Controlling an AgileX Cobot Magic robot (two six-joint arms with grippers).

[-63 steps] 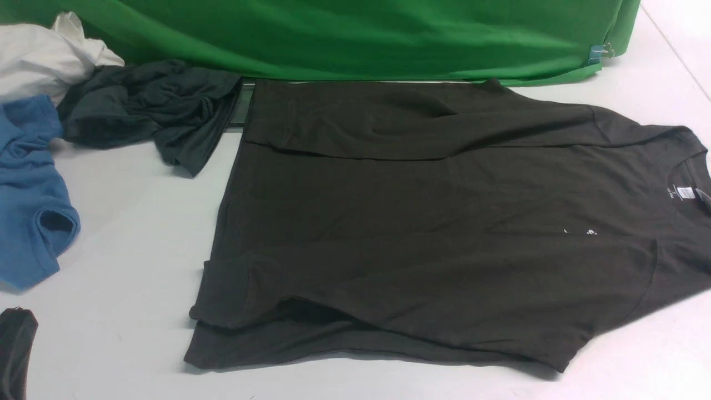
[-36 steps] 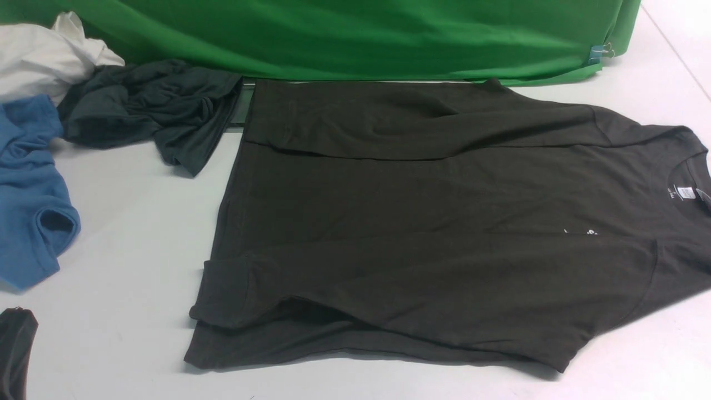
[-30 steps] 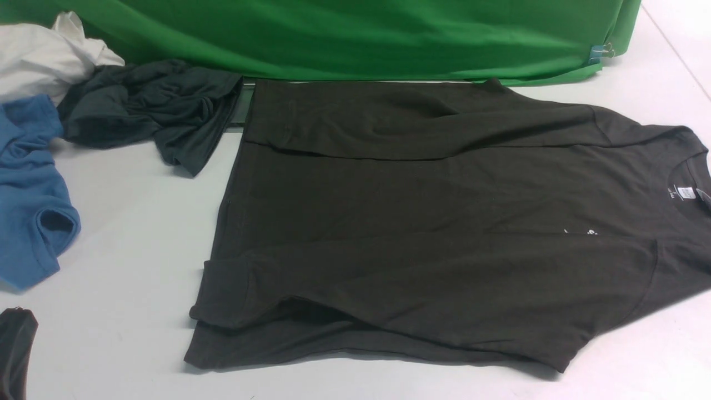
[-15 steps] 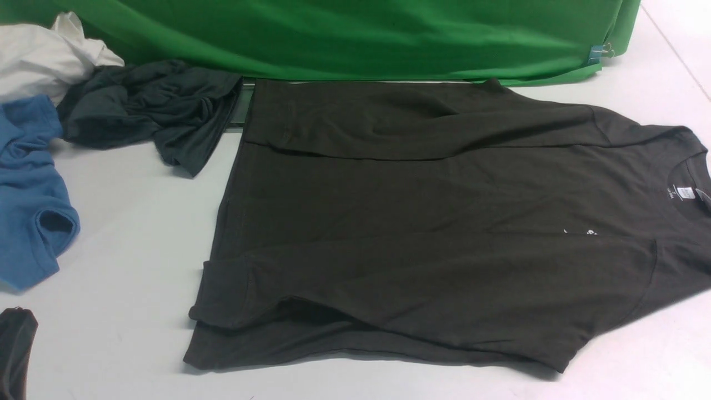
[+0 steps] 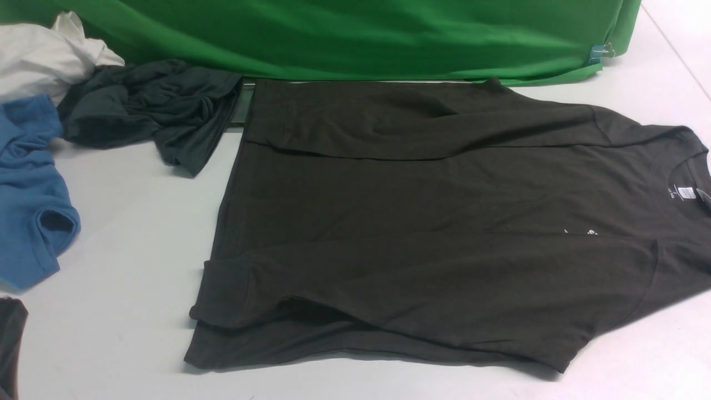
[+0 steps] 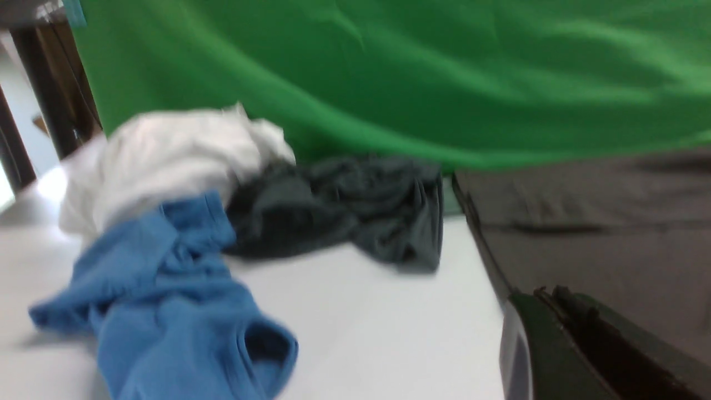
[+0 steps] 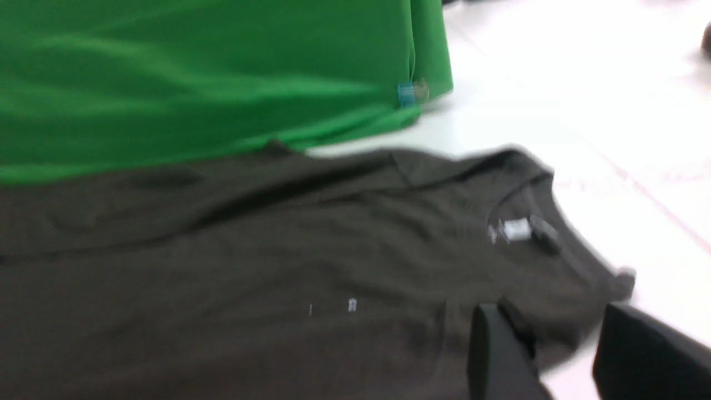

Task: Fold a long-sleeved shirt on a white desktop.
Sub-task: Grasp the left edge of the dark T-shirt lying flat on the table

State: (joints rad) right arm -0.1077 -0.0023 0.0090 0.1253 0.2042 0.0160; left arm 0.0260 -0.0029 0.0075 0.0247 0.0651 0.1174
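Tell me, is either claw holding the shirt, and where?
Nothing is held: the left claw is shut empty, the right claw open by the long-sleeved shirt.

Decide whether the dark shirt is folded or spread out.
Partly folded: the shirt lies flat at full length, with both sleeves folded in over it.

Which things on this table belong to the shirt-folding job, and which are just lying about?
Job: long-sleeved shirt, white desktop.
Lying about: blue shirt, charcoal-grey garment, white garment, green backdrop.
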